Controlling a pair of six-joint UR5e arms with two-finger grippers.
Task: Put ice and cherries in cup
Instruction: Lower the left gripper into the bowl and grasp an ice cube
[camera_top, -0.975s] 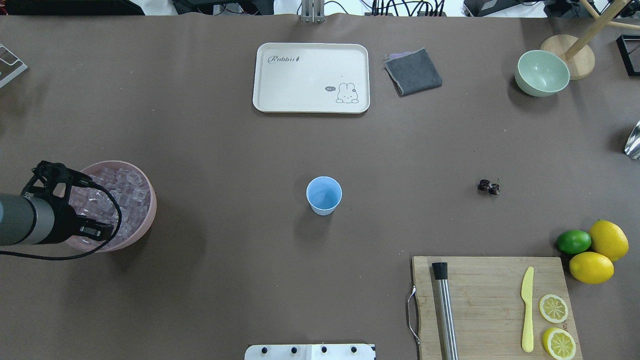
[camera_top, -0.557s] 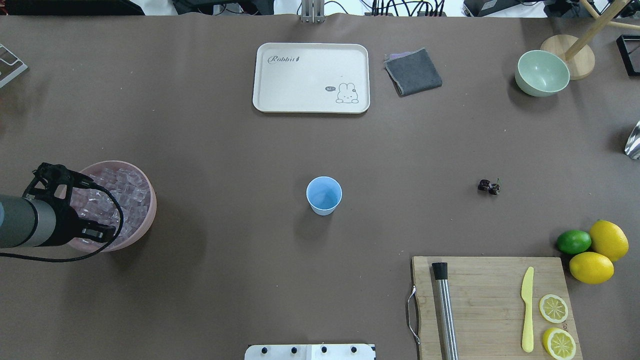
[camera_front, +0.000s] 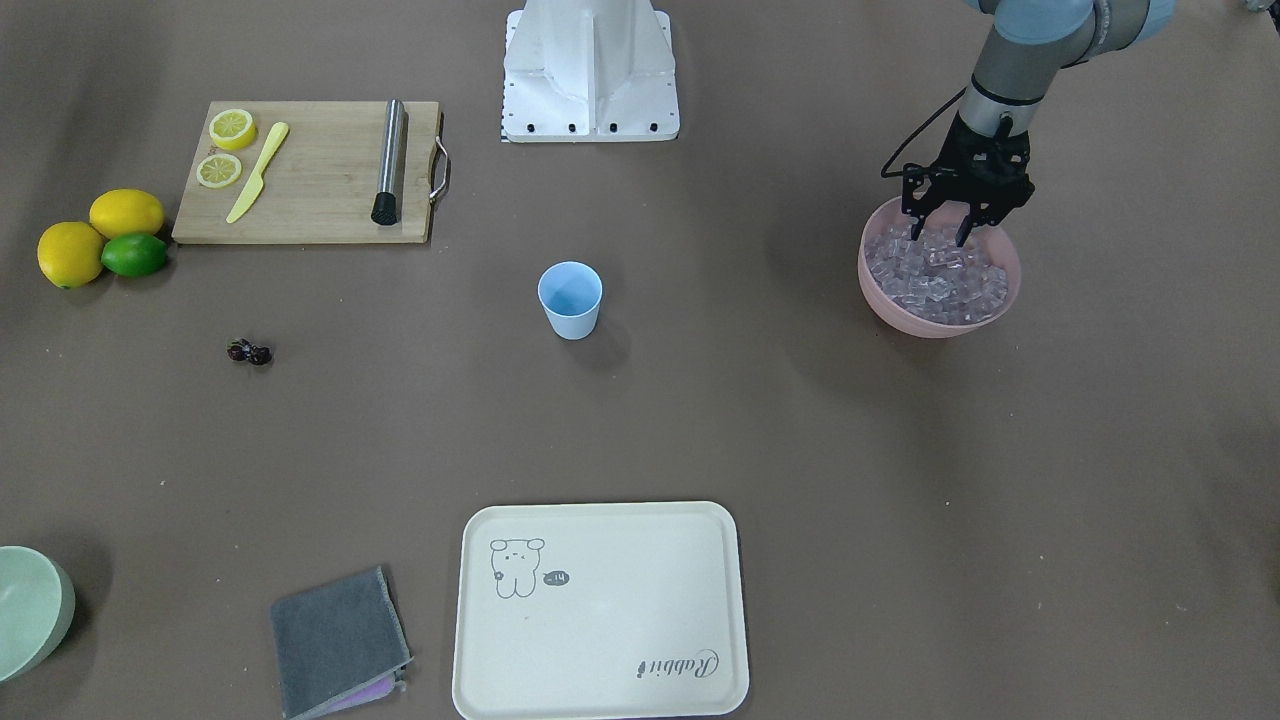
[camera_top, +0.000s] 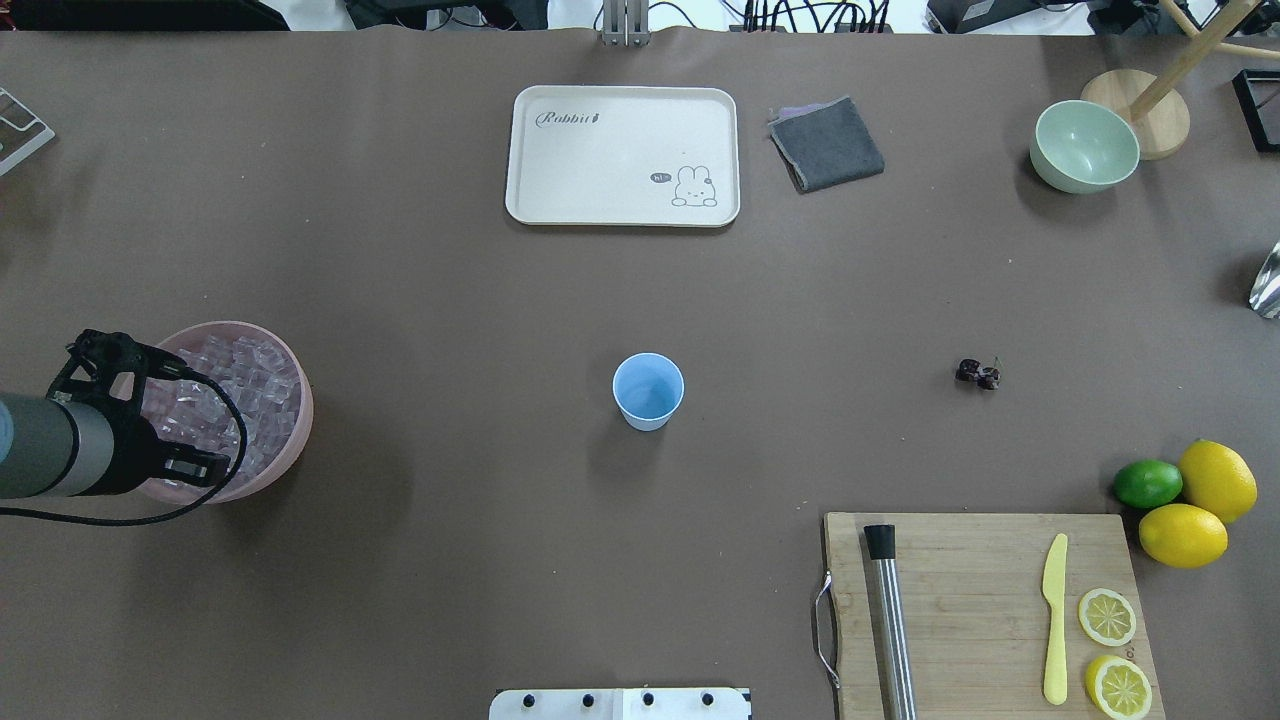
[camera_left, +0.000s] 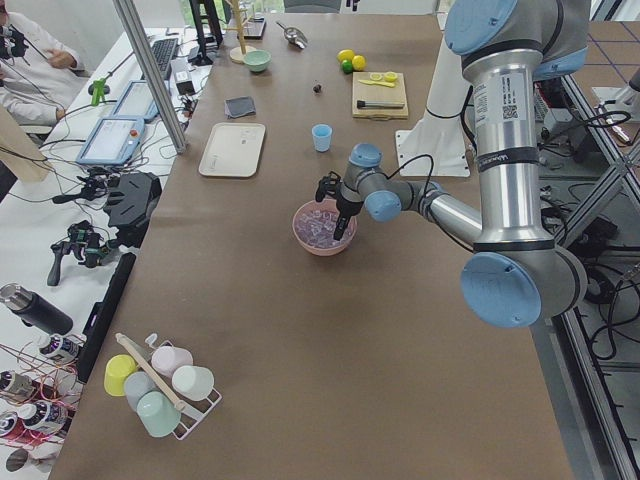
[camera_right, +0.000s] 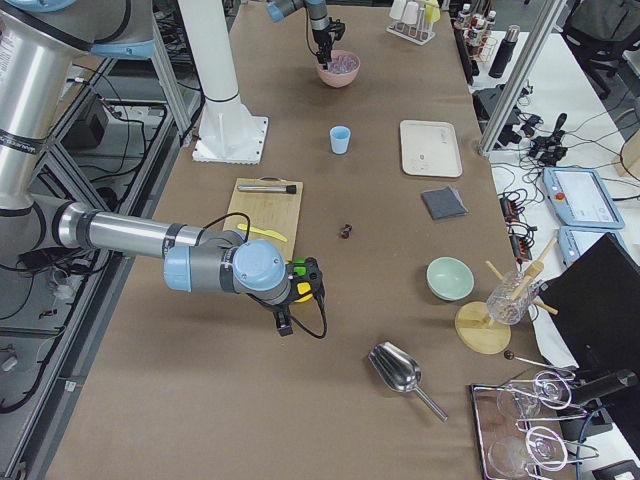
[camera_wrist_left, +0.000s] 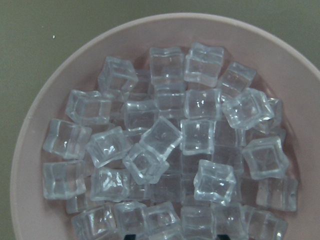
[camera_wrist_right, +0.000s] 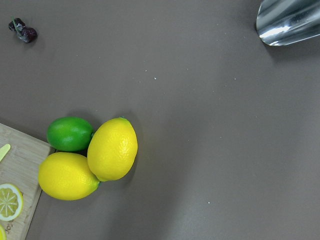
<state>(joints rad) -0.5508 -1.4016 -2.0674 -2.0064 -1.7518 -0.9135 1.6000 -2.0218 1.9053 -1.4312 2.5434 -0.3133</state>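
Ice (camera_wrist_left: 165, 145) fills the pink bowl (camera_front: 940, 322) well off to the left-arm side of the cup (camera_top: 648, 390); the front view shows the left gripper (camera_front: 942, 232) partly open, fingertips down at the heap, where the wrist camera gives only cubes. Cherries (camera_top: 978, 374) lie on the table well off the cup's other side. Only the right side view catches the right gripper (camera_right: 305, 285), by the lemons (camera_wrist_right: 112, 148) far from the cup, and it is fully open.
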